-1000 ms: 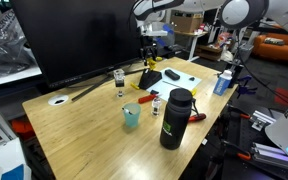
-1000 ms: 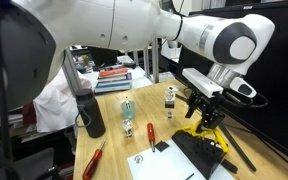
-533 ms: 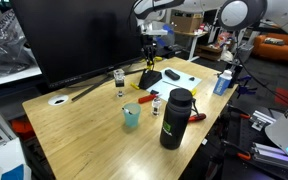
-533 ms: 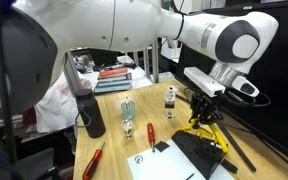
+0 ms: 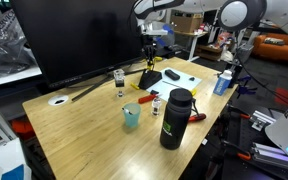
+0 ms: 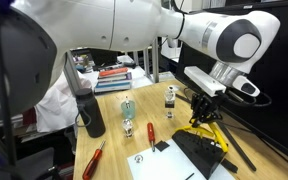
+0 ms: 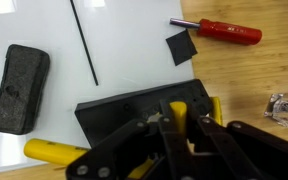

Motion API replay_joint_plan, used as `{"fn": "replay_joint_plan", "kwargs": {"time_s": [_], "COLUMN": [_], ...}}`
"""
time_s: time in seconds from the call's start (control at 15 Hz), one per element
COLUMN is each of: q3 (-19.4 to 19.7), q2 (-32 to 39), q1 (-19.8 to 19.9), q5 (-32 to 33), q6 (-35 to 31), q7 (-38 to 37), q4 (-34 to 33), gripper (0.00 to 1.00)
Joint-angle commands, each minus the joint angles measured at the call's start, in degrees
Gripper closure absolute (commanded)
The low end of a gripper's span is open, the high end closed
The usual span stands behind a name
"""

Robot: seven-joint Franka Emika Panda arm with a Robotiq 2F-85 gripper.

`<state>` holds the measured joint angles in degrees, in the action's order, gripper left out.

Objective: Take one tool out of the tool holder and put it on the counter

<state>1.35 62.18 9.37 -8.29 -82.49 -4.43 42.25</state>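
Observation:
The tool holder [image 7: 134, 108] is a black block with yellow-handled tools, standing at the far side of the counter [image 5: 84, 125]. In the wrist view my gripper [image 7: 176, 122] is shut on one yellow tool handle [image 7: 177, 108] that sticks up from the holder, with a finger tight on each side. Another yellow handle [image 7: 54, 152] pokes out at the holder's lower left. In both exterior views the gripper [image 5: 149, 54] [image 6: 202, 101] hangs at a tilt over the tool holder [image 5: 149, 77] [image 6: 206, 136]. The gripped tool's lower part is hidden in the holder.
A red screwdriver [image 7: 219, 30] lies on the bare wood with its tip on a white sheet, and a black block [image 7: 19, 75] and a thin black rod [image 7: 84, 42] lie on the sheet beside the holder. A tall black bottle [image 5: 174, 118], a teal cup [image 5: 131, 116] and small bottles [image 5: 119, 80] stand mid-counter. A large dark monitor [image 5: 79, 40] rises behind.
The jaws have closed from wide apart onto the yellow handle. The arm has stayed in place over the holder.

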Motion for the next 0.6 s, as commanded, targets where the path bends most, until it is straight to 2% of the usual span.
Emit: {"fn": "replay_joint_plan", "kwargs": {"time_s": [0.0, 0.53], "q3": [-1.4, -2.8], "q2": [1.1, -1.3], "q1": [1.2, 0.1], "q5": [-1.9, -1.4], "q6": [1.8, -3.6], "q7": [0.6, 0.9], "q4": [-2.8, -3.5], "gripper": [0.96, 0.96]}}
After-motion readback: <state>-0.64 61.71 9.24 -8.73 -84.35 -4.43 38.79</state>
